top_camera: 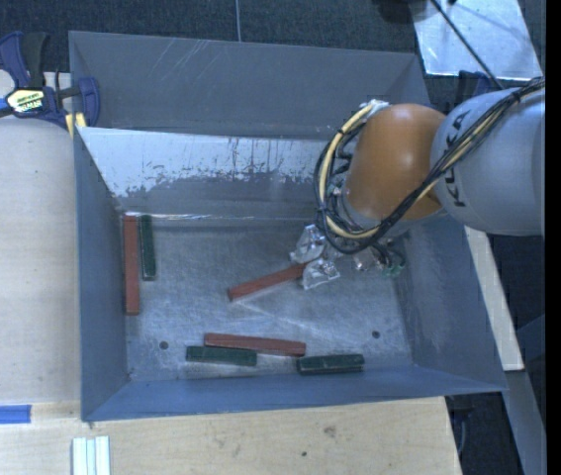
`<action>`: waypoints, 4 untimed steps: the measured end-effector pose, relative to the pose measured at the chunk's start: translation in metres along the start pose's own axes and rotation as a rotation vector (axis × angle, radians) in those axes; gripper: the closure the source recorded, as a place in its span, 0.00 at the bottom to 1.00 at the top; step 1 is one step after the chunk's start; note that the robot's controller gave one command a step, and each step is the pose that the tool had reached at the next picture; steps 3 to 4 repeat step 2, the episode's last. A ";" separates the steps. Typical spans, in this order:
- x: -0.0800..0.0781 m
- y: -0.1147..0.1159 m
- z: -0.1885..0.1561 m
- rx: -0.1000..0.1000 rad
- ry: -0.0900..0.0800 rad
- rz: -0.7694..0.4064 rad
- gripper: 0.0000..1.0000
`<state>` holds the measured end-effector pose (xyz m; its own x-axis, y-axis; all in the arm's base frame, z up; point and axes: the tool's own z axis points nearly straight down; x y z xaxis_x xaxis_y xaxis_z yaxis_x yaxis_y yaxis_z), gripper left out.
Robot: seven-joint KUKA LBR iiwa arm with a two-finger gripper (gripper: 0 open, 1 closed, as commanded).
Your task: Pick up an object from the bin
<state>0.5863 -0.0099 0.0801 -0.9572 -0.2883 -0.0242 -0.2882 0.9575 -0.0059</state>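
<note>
Jaws position, camera view: low over the floor of the grey bin [100, 265], right of centre, at the right end of a slanted red-brown stick [265, 284]. Whether the jaws are open or closed on that end cannot be told from this angle. The slanted stick lies near the middle of the floor, its left end lower in the view and its right end touching the jaw metal.

Wrist: an orange cover [394, 161] with looped cables [334, 171] sits directly above the jaws.

Other contents:
- Left wall: a long red-brown bar [132, 265], with a short dark green bar [147, 247] just beside it.
- Front edge: a red-brown strip [254, 343], a dark green strip [222, 356] touching it, and a dark green piece [330, 364] near its right end.
</note>
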 end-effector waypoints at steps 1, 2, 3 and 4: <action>0.000 0.000 0.000 0.000 0.000 0.000 1.00; -0.022 -0.003 -0.147 -0.004 0.019 -0.004 1.00; -0.022 -0.003 -0.147 -0.004 0.019 -0.004 1.00; -0.022 -0.003 -0.147 -0.004 0.019 -0.004 1.00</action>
